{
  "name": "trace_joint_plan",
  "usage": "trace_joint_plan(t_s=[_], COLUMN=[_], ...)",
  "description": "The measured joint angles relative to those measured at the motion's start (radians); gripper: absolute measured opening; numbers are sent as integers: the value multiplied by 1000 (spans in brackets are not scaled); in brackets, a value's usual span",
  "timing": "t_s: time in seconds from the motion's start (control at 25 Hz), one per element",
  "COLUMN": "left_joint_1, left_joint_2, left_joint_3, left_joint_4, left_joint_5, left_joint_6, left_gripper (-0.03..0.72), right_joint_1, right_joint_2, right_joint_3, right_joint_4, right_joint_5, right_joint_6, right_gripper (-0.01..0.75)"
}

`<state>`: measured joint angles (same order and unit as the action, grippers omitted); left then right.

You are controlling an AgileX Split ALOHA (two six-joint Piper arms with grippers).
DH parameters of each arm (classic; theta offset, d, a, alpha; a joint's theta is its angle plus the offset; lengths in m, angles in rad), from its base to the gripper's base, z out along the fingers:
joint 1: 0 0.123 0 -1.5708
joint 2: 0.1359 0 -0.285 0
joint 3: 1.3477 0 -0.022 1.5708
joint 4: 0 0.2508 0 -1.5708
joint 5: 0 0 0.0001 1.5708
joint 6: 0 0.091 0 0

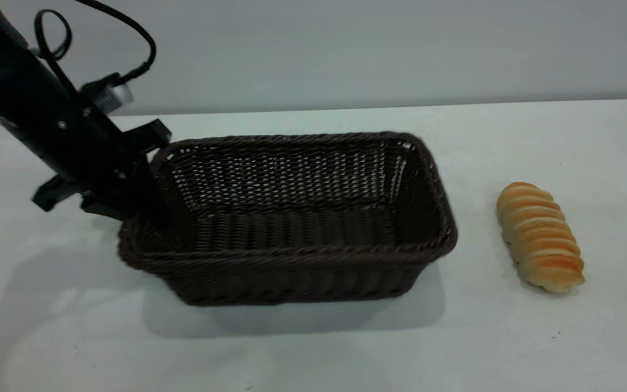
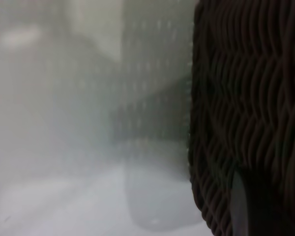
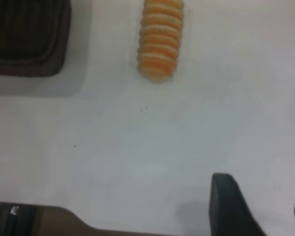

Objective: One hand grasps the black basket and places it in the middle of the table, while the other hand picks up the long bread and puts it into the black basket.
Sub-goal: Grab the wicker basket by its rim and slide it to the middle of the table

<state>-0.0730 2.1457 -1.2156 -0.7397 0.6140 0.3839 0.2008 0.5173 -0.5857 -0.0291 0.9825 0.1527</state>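
The black basket [image 1: 292, 272] stands on the white table [image 1: 313, 354], left of centre. My left gripper [image 1: 147, 209] comes down at the basket's left end, one finger inside the wall and one outside, shut on the braided rim. In the left wrist view the woven wall [image 2: 246, 98] fills one side, with one finger [image 2: 241, 211] against it. The long bread [image 1: 539, 237] lies on the table to the right of the basket, a short gap away. In the right wrist view the bread [image 3: 160, 39] and a basket corner [image 3: 24, 39] show far from my right gripper [image 3: 265, 206], which is open and empty.
The table's front edge [image 3: 39, 221] shows in the right wrist view, close to my right gripper. A black cable [image 1: 128, 32] loops above the left arm. Bare tabletop lies in front of the basket and around the bread.
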Motion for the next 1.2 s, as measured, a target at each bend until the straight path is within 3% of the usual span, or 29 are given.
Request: trace_joint_plan(t_s=[0.16, 0.44, 0.88, 1.2], left_joint_1=[0, 0, 0, 0], left_joint_2=[28, 30, -19, -231], left_joint_3=[-13, -16, -50, -69], left_joint_4=[-85, -65, -17, 196], left_joint_5=[14, 28, 98, 116], left_joint_6=[65, 62, -1, -15], left_gripper=[150, 169, 527, 573], right_joint_1=[0, 0, 0, 0], right_joint_2=[0, 0, 2, 150], right_joint_3=[0, 0, 0, 0], right_joint_4=[2, 29, 34, 91], right_joint_5=[-6, -17, -52, -218], right_joint_6=[0, 0, -31, -72], right_gripper=[319, 374, 412, 591])
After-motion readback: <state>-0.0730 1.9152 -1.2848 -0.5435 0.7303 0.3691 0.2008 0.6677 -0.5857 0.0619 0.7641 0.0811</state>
